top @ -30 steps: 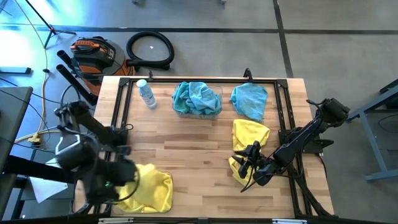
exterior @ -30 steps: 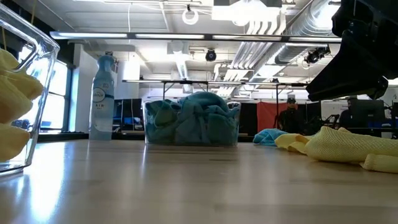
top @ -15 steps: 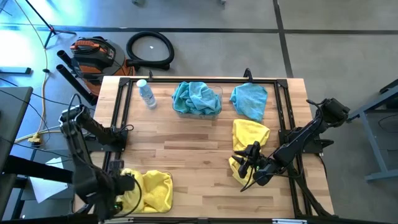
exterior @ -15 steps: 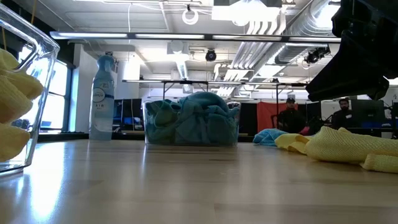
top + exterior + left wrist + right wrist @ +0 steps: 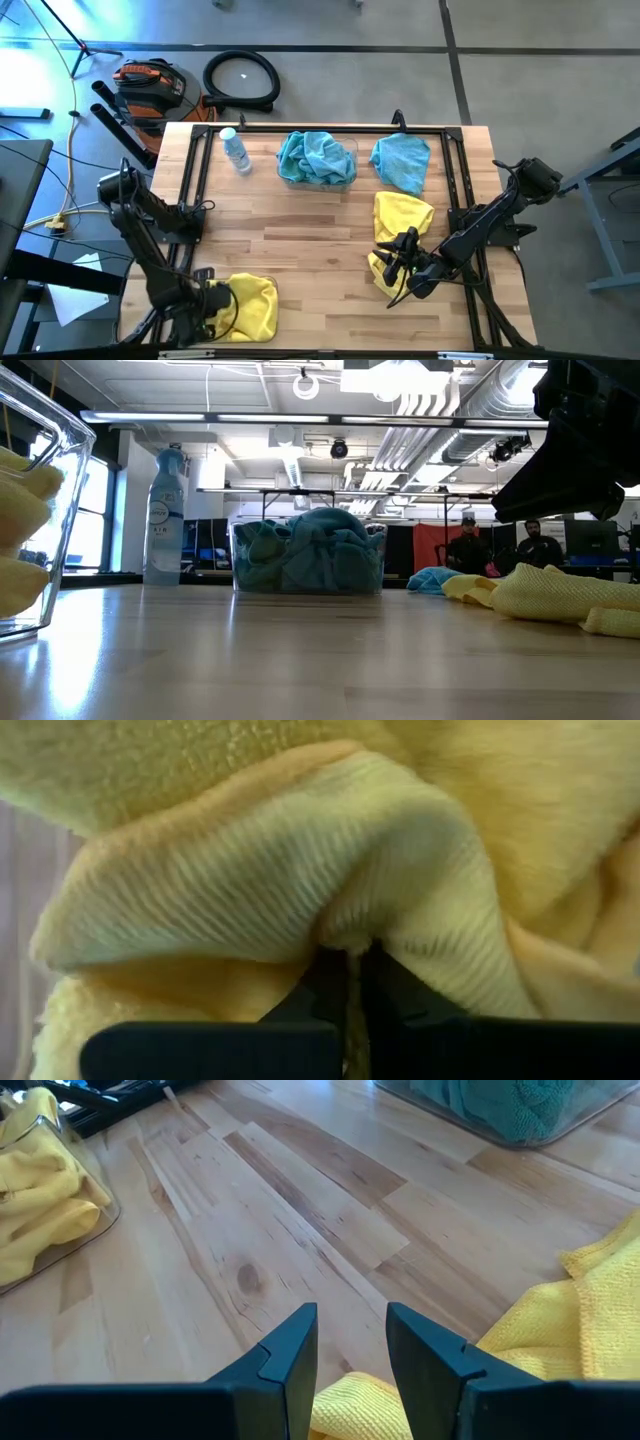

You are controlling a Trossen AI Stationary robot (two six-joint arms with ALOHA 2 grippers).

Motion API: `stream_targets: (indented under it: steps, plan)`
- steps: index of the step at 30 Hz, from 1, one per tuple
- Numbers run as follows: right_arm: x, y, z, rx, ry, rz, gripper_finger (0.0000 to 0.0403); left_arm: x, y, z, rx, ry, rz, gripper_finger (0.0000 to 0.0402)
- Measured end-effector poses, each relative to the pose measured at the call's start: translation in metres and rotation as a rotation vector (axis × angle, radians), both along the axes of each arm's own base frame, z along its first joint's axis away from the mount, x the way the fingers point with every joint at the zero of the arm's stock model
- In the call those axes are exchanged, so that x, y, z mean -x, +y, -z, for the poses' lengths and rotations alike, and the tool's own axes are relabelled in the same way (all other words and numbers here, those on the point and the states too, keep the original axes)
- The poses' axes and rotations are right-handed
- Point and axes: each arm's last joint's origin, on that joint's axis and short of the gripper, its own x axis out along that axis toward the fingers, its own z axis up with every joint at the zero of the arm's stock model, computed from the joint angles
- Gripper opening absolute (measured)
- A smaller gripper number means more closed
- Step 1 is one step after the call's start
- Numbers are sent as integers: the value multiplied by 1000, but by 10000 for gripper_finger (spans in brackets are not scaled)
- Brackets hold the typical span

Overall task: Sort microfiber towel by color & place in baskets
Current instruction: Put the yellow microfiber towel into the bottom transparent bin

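Your left gripper (image 5: 348, 960) was pinched together on a yellow towel (image 5: 250, 305) in the near-left basket (image 5: 62, 480). Your right gripper (image 5: 350, 1355) hung with fingers apart just above another yellow towel (image 5: 402, 222) on the desk (image 5: 300, 235).

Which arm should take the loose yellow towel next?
The right. Its open hand hovers right over the loose yellow towel, while the left hand is shut, down in the yellow-towel basket across the table.
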Motion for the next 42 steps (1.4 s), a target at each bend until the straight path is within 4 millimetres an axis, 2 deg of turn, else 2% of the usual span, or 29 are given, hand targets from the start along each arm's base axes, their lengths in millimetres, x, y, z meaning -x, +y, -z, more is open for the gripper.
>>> stream_targets:
  steps: [4, 11, 21, 30, 33, 37, 42]
  plan:
    - [-2, -2, 0, 13, 6, 3, 117, 2, 4, 7, -2, 1, -18, 12]
    - [-4, -5, 0, -2, 17, 3, 117, 1, 6, 4, -2, 33, -84, 44]
    - [-4, -4, 0, -23, 12, 9, 117, 5, 13, -24, 114, 3, -96, 118]
    - [-4, -4, 0, -13, 16, 3, 117, 13, 29, -59, 242, -69, -70, 129]
    - [-4, -4, 0, 8, 26, -11, 117, 15, 37, -68, 240, -152, -83, 129]
    - [-4, -4, 0, 52, 45, -40, 117, 12, 50, -77, 127, -347, -92, 129]
    - [-4, -4, 0, 55, 45, -41, 117, -6, 66, -82, -67, -551, -98, 129]
